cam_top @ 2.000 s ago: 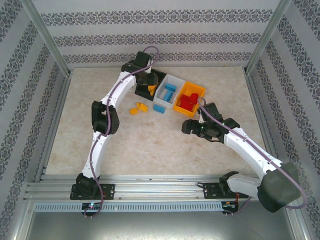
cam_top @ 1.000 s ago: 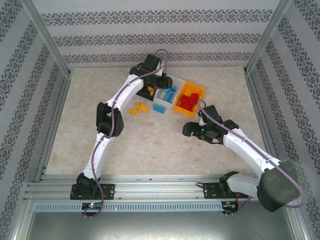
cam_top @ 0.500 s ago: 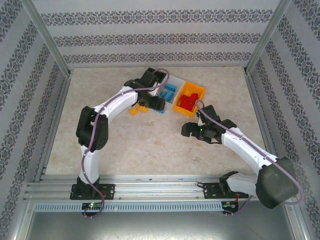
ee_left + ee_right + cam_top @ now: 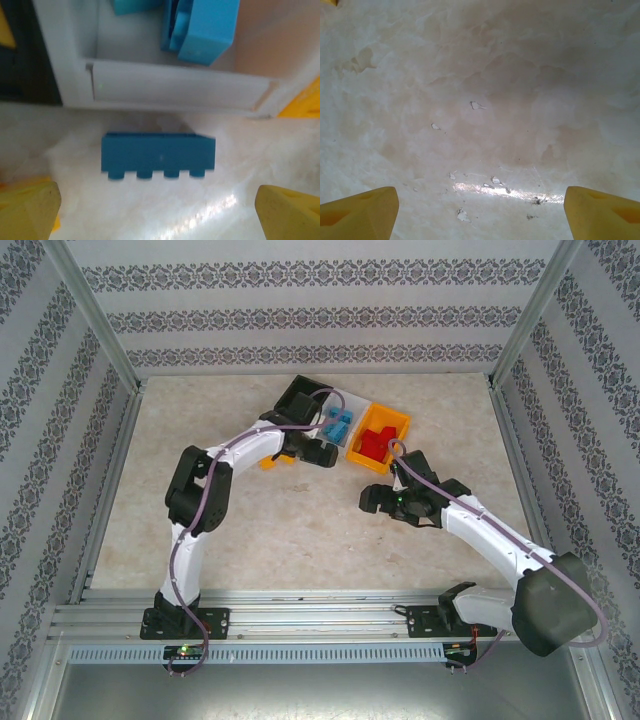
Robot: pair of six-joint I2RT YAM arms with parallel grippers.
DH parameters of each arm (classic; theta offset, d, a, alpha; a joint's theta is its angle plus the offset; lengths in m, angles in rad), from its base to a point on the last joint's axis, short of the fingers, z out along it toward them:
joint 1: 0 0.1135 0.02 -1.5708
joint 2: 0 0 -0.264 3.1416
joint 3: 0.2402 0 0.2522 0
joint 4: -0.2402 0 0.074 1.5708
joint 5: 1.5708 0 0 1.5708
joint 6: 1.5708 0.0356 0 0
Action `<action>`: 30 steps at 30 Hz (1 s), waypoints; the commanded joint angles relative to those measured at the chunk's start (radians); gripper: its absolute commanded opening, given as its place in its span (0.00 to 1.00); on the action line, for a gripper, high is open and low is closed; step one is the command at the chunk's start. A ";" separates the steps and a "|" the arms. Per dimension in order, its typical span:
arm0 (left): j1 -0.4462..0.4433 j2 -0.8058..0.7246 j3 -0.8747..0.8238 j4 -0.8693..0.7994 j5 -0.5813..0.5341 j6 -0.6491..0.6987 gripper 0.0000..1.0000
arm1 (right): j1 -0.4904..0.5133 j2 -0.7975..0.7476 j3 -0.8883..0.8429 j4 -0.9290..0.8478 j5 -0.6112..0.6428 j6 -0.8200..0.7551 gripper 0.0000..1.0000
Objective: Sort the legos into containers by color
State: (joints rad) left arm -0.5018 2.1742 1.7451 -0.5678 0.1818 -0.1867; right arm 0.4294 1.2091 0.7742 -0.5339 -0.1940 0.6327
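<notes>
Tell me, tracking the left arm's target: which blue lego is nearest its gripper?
The blue lego on the table before the white bin; other blue legos lie inside it.

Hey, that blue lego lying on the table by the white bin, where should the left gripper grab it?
Probably by its two short ends, coming down from above: the blue lego lies lengthwise along the white bin wall, ends free, left gripper open wide.

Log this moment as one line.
left pincer open above blue brick | brick on table just outside white bin | right pincer open above table
</notes>
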 commanded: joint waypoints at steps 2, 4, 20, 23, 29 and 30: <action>-0.025 0.053 0.095 -0.028 -0.054 0.051 1.00 | -0.012 -0.018 -0.008 -0.023 -0.004 -0.007 0.86; -0.029 0.074 0.117 -0.036 -0.054 0.054 1.00 | -0.017 -0.017 -0.006 -0.022 -0.003 -0.009 0.86; -0.044 0.155 0.126 -0.038 -0.102 0.052 0.75 | -0.026 0.013 -0.001 -0.011 -0.013 -0.014 0.86; -0.044 0.166 0.137 -0.043 -0.100 0.046 0.65 | -0.025 0.007 -0.001 -0.017 -0.010 -0.015 0.87; -0.044 0.125 0.112 -0.058 -0.100 0.032 0.56 | -0.029 0.009 0.002 -0.015 -0.008 -0.015 0.87; -0.044 0.110 0.103 -0.065 -0.105 0.029 0.56 | -0.029 0.010 0.003 -0.012 -0.010 -0.014 0.87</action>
State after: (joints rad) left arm -0.5377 2.3116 1.8629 -0.5777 0.0956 -0.1535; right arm 0.4137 1.2186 0.7742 -0.5411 -0.2001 0.6296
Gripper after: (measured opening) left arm 0.628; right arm 0.866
